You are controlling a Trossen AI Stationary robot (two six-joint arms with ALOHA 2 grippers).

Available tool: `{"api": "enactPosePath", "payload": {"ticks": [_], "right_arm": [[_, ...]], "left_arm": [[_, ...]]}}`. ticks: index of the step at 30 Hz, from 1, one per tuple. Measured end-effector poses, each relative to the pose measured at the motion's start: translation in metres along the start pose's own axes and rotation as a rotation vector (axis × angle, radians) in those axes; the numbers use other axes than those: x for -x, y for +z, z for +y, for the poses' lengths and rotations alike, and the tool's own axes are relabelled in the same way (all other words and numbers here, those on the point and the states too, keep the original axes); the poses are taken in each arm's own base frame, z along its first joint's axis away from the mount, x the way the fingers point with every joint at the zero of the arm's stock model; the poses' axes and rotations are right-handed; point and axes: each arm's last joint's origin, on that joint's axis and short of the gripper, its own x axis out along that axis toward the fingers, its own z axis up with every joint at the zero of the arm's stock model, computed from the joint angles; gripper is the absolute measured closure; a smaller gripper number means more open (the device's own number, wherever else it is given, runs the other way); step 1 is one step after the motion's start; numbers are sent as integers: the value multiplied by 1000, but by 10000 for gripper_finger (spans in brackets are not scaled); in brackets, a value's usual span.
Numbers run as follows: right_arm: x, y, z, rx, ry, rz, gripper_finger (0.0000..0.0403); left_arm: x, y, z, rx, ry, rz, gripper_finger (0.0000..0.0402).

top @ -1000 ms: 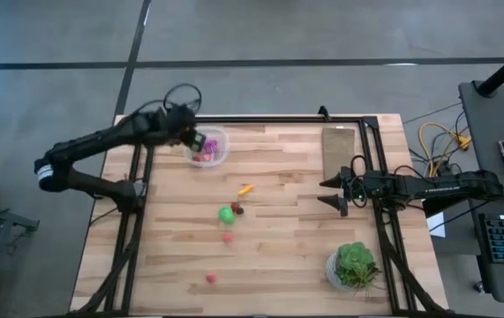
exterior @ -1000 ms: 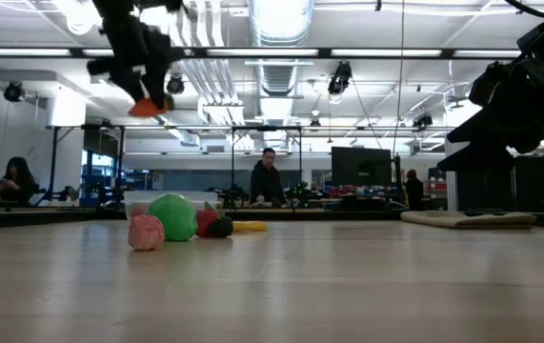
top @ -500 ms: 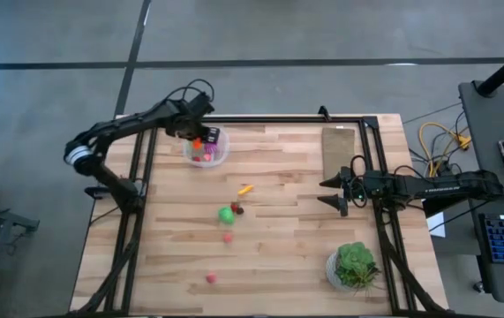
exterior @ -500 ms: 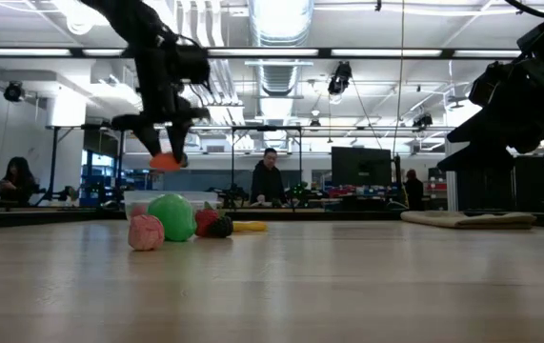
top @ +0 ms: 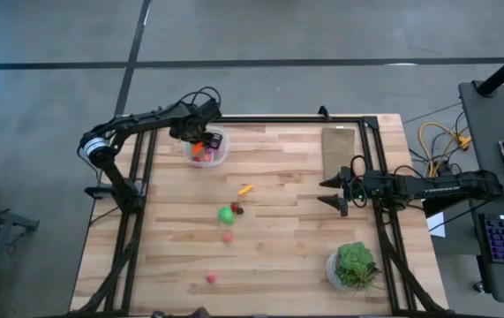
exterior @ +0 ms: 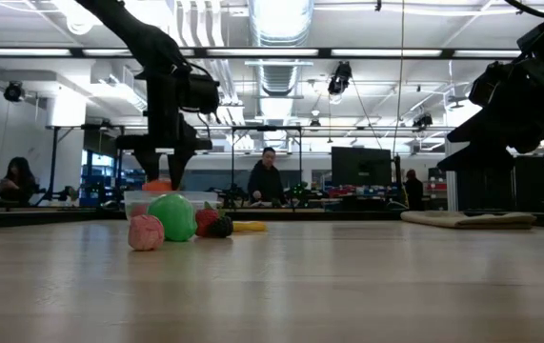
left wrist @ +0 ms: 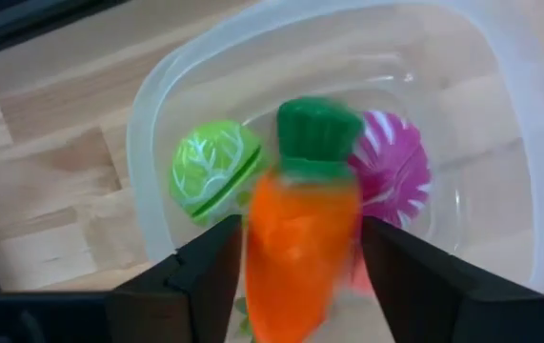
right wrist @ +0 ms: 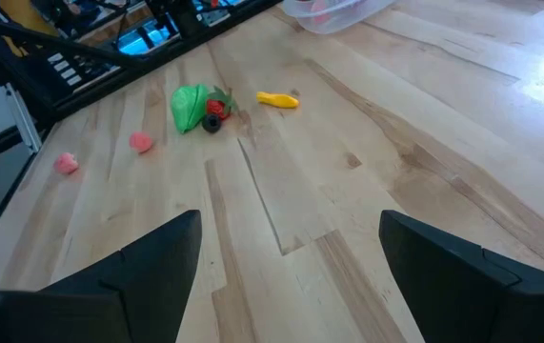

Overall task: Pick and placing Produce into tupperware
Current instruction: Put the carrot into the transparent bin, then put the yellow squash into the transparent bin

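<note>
My left gripper (top: 199, 143) hangs over the tupperware (top: 215, 150), a clear round bowl at the table's far left, and is opening to release the orange carrot (left wrist: 300, 238). In the bowl lie a green ball (left wrist: 212, 171) and a magenta piece (left wrist: 395, 167). On the table's middle rest a green ball (top: 225, 213), dark red pieces (top: 236, 208), a yellow-orange bit (top: 246, 188) and two pink-red pieces (top: 228, 238) (top: 210, 277). My right gripper (top: 338, 192) waits open over the table's right side. My left gripper is letting go of the carrot's orange body (left wrist: 295, 262) between its two fingers (left wrist: 210, 276), coming from above and pointing down. The carrot's green top (left wrist: 317, 129) sticks out beyond the fingertips into the bowl's mouth. The carrot has been lowered, just above the bowl's rim (exterior: 143, 195).
A flat tan board (top: 340, 150) lies at the far right of the table, beside my right gripper. A leafy plant in a white pot (top: 355, 265) stands at the near right corner. Bare wood lies between the loose pieces and the right arm.
My left gripper has come down with the carrot, from well above the tupperware to just over its rim, drifting slightly toward the table's right. It has begun to let go of the carrot. My right arm has kept still.
</note>
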Motion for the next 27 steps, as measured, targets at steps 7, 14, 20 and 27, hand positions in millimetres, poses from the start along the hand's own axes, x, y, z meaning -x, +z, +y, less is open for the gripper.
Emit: {"api": "enactPosePath", "payload": {"ticks": [7, 14, 20, 27], "right_arm": [[0, 0, 0, 0, 0, 0, 90], [0, 0, 0, 0, 0, 0, 90], [0, 0, 0, 0, 0, 0, 90], [0, 0, 0, 0, 0, 0, 90]], "left_arm": [[0, 0, 6, 11, 16, 22, 133], [40, -15, -11, -264, -172, -75, 119], [105, -71, -51, -747, -531, -272, 118], [116, -113, -86, -989, -483, -403, 118]]}}
